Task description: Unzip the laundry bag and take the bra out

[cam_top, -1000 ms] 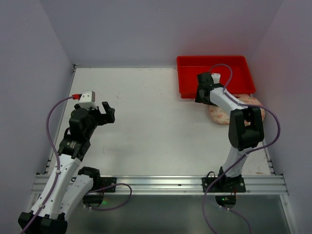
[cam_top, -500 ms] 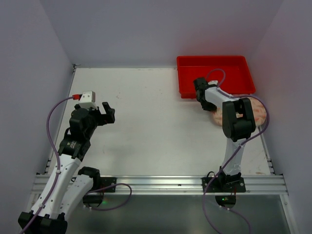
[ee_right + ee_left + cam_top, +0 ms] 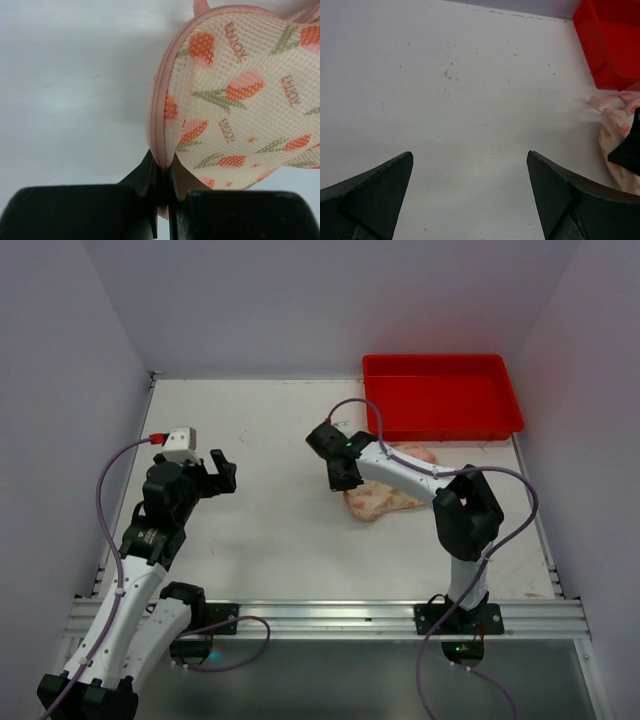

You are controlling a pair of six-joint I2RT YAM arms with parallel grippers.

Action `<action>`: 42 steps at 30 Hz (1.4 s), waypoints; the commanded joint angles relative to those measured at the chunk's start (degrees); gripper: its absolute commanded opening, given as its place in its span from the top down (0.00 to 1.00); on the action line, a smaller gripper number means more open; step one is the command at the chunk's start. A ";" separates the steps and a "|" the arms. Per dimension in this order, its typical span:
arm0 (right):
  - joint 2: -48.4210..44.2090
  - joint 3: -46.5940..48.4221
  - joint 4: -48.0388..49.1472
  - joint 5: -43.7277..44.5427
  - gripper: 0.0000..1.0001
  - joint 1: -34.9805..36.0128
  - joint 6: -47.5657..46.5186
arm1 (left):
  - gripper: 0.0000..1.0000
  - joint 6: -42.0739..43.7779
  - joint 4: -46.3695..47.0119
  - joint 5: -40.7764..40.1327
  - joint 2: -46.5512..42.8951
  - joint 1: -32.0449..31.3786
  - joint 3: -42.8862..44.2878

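Note:
The laundry bag [image 3: 385, 496] is a cream mesh pouch with an orange-red print and pink trim [image 3: 235, 100]; it lies on the table's middle right. My right gripper [image 3: 341, 476] is shut on its pink zipped edge at the bag's left end; the jaws pinch the trim [image 3: 161, 172]. The bag's edge shows at the right of the left wrist view [image 3: 615, 132]. My left gripper [image 3: 222, 468] hovers over the left of the table, wide open and holding nothing [image 3: 470, 165]. The bra is hidden.
A red tray [image 3: 442, 395] stands at the back right, its corner also in the left wrist view [image 3: 612, 45]. White walls close in the table on three sides. The right arm stretches leftward over the bag.
My right gripper has shut on the bag's edge and dragged the bag left from beside the tray to the middle right of the table. The left arm has stayed still.

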 commanded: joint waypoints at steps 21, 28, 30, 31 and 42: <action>-18.94 -17.83 18.63 -27.23 0.17 -20.88 1.68 | 0.00 -21.26 13.26 10.59 22.28 -12.52 -2.01; -13.07 -25.75 30.74 -42.69 0.25 -23.02 1.85 | 0.00 -21.36 20.04 4.96 40.72 -15.52 1.68; -11.84 -27.95 33.48 -48.40 0.36 -22.93 3.34 | 0.00 -18.90 19.61 1.88 44.08 -15.52 5.18; -11.92 -28.83 36.28 -50.16 0.39 -22.76 3.87 | 0.00 -18.11 19.52 1.18 47.06 -15.52 6.33; -14.82 -34.29 43.69 -53.00 0.50 -13.27 9.50 | 0.00 -11.59 17.77 -3.23 53.68 -12.09 16.36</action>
